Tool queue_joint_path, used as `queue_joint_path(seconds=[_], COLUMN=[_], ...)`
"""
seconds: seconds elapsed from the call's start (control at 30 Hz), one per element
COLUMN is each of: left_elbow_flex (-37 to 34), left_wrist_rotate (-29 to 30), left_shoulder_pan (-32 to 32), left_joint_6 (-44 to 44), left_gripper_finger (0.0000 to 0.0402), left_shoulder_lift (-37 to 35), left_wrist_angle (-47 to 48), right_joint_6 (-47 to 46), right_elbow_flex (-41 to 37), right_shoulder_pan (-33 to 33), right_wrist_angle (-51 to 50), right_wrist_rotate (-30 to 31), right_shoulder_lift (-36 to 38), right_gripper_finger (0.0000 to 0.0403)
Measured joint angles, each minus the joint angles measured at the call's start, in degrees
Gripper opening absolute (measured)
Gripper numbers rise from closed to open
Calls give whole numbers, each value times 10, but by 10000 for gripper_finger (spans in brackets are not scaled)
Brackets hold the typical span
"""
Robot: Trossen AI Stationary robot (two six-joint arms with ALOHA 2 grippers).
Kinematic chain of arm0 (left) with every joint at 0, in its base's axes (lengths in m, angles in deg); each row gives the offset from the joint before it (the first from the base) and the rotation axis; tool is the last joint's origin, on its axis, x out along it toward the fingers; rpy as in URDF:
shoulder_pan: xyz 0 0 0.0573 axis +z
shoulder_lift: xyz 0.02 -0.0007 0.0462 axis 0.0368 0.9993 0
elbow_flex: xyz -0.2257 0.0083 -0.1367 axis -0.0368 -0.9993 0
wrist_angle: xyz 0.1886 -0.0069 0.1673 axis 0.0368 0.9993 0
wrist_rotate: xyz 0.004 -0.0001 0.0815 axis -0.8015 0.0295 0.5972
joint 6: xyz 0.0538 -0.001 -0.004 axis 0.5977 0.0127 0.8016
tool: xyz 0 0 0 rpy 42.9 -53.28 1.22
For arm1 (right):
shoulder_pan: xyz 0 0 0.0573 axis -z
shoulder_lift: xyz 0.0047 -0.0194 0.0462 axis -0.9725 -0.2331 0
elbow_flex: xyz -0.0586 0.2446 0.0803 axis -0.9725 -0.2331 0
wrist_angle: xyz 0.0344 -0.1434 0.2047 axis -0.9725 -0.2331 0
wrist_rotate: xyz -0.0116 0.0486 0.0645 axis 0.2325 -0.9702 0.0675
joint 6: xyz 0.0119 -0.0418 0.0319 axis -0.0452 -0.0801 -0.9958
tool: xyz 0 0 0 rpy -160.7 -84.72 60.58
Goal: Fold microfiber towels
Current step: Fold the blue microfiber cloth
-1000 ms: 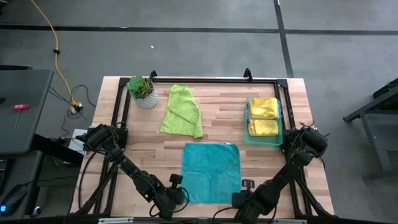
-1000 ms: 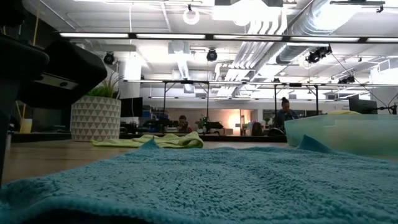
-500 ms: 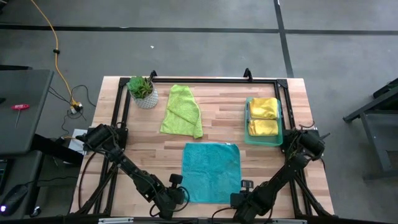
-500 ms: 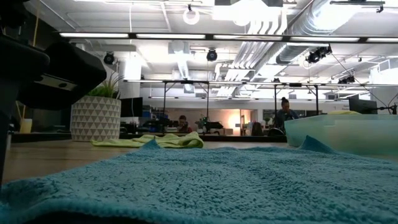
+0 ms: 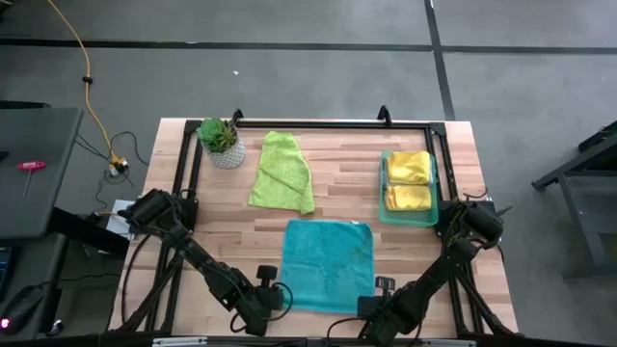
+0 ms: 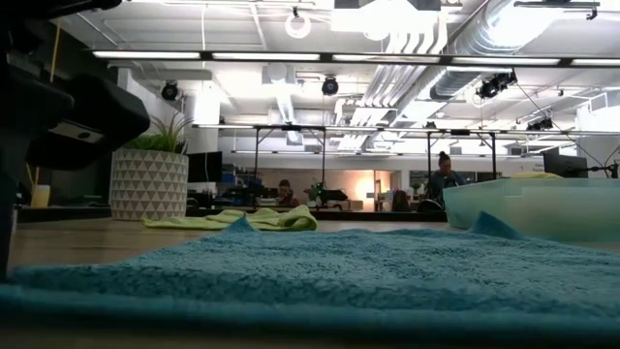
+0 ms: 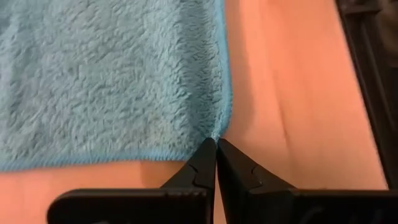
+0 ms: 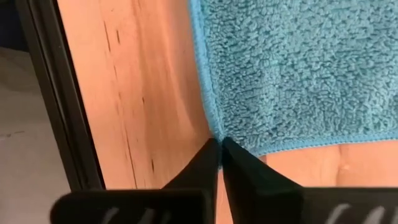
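The teal towel (image 5: 328, 265) under my tools is a deep, fuzzy microfiber pile, matt, with a tighter stitched hem along its edges. My left tool (image 7: 216, 144) and right tool (image 8: 220, 144) are smooth matt black, plastic by the look. The tabletop (image 5: 347, 188) is pale wood in glued strips, with visible grain and a soft satin sheen. The lime green towel (image 5: 281, 172) looks the same soft nap, rumpled. The tray (image 5: 384, 193) is translucent green plastic, slightly glossy, holding plush yellow towels (image 5: 409, 180).

Two dark jointed arms, chunky black housings; left pincer (image 7: 216, 144) and right pincer (image 8: 221, 145) matte black, tapered fingers; cabling possibly alongside.
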Motion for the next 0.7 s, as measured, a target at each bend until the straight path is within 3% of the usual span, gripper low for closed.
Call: queue_joint_path(seconds=[0.57,0.7], left_elbow_flex=[1,1], left_wrist_rotate=[-18,14], left_shoulder_pan=[-8,-12], left_joint_6=[-69,-69], left_gripper_finger=[0,0], left_shoulder_lift=[-43,-74], left_wrist_angle=[47,65], right_joint_6=[-7,3], right_elbow_flex=[-3,-3], right_shoulder_pan=[0,-1], right_wrist_angle=[5,-3], right_wrist_rotate=[10,42], right_shoulder_lift=[49,62], right_gripper_finger=[1,1])
